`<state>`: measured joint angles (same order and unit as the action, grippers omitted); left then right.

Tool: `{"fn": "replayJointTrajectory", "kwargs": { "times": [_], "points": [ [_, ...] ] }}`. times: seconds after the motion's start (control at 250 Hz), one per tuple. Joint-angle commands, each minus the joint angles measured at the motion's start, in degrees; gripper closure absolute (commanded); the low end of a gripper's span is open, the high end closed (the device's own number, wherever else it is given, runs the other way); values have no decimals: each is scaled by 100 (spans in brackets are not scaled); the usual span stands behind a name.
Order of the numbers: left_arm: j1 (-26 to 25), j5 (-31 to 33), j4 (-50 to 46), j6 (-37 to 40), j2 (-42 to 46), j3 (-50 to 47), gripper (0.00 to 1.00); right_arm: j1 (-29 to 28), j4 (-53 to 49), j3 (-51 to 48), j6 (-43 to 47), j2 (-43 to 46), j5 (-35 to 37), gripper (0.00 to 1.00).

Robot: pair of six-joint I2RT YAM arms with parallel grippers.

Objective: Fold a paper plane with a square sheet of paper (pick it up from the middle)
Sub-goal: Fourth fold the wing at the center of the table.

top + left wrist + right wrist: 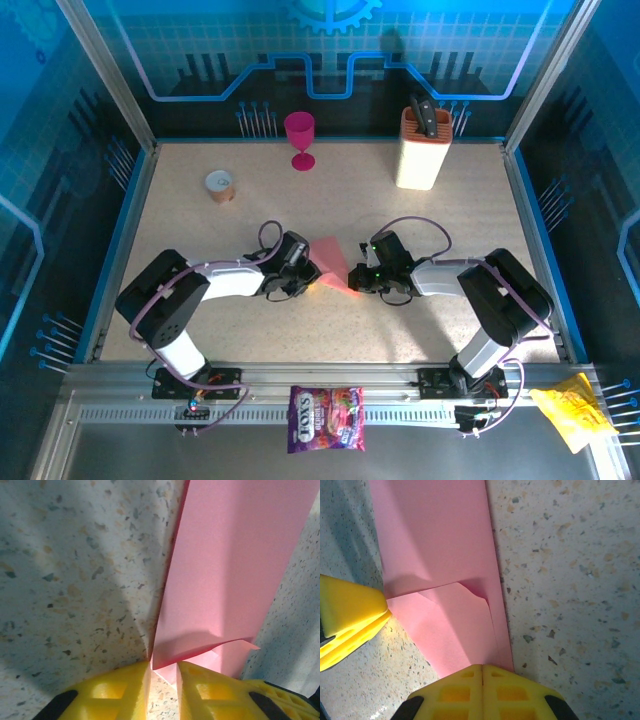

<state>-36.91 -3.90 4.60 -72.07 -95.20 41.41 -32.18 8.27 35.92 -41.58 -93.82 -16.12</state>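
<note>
The salmon-pink square sheet of paper (pixel 334 258) lies partly folded on the speckled table between my two grippers. In the left wrist view the paper (pixel 235 570) runs away as a long folded band, and a lifted flap corner (pixel 200 647) curls up at the fingertips. My left gripper (pixel 164 672) stands narrowly open, with that corner's tip in the gap and table showing between the jaws. My right gripper (pixel 482 669) is shut, its tips resting on the paper's (pixel 440 545) near edge. In the top view the left gripper (pixel 313 275) and right gripper (pixel 355 280) face each other across the paper.
A magenta goblet (pixel 299 135) and a cream knife block (pixel 424 147) stand at the back. A small cup (pixel 220 185) sits at the back left. A purple candy bag (pixel 326 418) and a yellow wrapper (pixel 572 412) lie on the near rail.
</note>
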Motion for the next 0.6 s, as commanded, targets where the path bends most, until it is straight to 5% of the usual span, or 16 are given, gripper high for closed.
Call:
{"fn": "replayJointTrajectory", "kwargs": {
  "times": [0.0,0.595],
  "points": [
    [17,18,277,89,41,-107,81,37,-582,-228,1,-295,300,100],
    [26,211,159,508,199,-36,92,37,-583,-200,10,-347,285,100]
  ]
}}
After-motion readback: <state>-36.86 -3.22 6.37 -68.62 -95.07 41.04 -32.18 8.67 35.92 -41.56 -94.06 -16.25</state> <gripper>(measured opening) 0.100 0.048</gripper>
